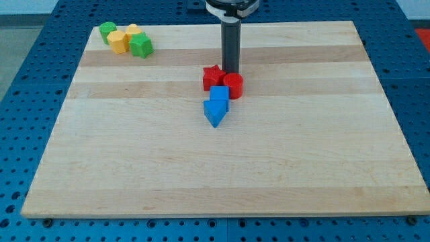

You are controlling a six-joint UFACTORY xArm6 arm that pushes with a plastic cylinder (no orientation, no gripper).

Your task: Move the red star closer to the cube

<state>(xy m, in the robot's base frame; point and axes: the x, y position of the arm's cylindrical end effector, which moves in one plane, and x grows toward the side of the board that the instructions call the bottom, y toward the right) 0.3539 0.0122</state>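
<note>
The red star lies near the board's middle, touching a red cylinder on its right. A blue cube sits just below them, touching both, with a blue arrow-shaped block below it. My tip stands right behind the star and the cylinder, at the view's top side of them, close to the star's upper right edge. The rod rises straight up out of the view.
A cluster at the board's top left holds a green cylinder, a yellow block, another yellow block and a green star-like block. The wooden board lies on a blue perforated table.
</note>
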